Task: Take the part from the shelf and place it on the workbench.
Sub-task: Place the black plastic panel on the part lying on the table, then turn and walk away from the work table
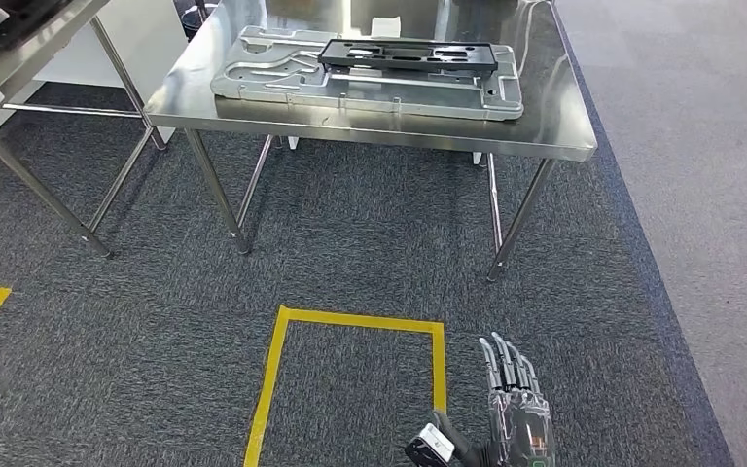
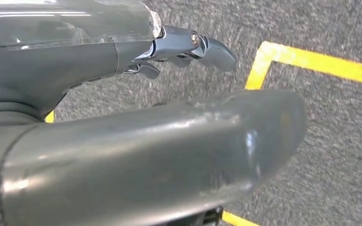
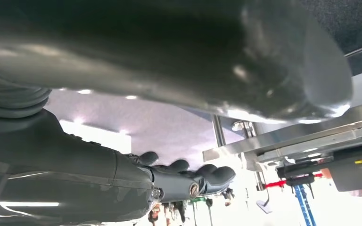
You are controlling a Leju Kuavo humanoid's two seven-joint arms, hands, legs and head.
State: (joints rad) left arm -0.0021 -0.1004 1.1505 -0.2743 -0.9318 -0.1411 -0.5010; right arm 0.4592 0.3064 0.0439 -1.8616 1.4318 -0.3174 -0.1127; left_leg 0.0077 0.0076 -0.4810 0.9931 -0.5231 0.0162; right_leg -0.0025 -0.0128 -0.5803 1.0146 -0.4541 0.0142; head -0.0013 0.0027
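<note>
Open carpet point(image 1: 370, 243) before the workbench point(image 1: 545, 117); its top crowded (grey tray point(image 1: 282, 73), black part point(image 1: 409, 53)).

A black flat part point(image 1: 408, 53), long and slotted, lies level on a grey metal tray point(image 1: 272, 73), toward the tray's far right side, atop the steel workbench point(image 1: 554, 117).

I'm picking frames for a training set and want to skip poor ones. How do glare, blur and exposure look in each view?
Head view: sharp and evenly lit, mild sheen on the steel workbench. Left wrist view: the left hand's thumb looms close and soft, while the yellow floor tape stays crisp. Right wrist view: the right hand is dark against a blown-out, overexposed background.
</note>
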